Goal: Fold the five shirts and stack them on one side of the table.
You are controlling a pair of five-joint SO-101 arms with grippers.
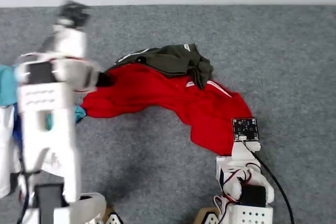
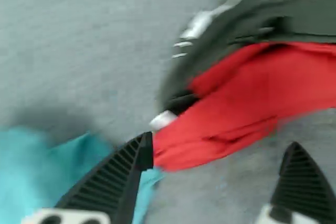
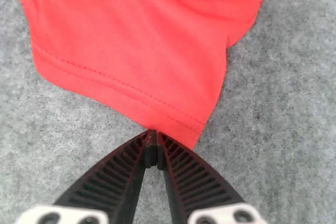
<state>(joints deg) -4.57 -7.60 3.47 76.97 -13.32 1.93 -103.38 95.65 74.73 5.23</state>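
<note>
Red shirt (image 1: 173, 98) lies spread across the middle of the grey desk (image 1: 294, 51), running from near the left edge toward the near right. A dark shirt (image 1: 168, 59) is bunched on its far side, partly overlapping it. At the left edge a teal shirt (image 1: 6, 85) lies partly under the left arm, with a white shirt (image 1: 5, 129) just nearer to the near edge.

The left gripper (image 2: 220, 142) is released, its jaws spread wide above the red shirt's left end. One fingertip (image 2: 143, 148) is just beside the shirt's folded edge, over the border between the red and teal cloth. The other finger (image 2: 302, 179) is over bare desk. In the left wrist view the dark shirt (image 2: 273, 19) sits beyond the red shirt (image 2: 252, 103), and the teal shirt (image 2: 42, 177) lies close by.

The right gripper (image 3: 151, 148) is clenched, its jaws pressed together with their tips touching the stitched hem of the red shirt (image 3: 136, 51) at its near right corner. Whether cloth is pinched between them cannot be told.
</note>
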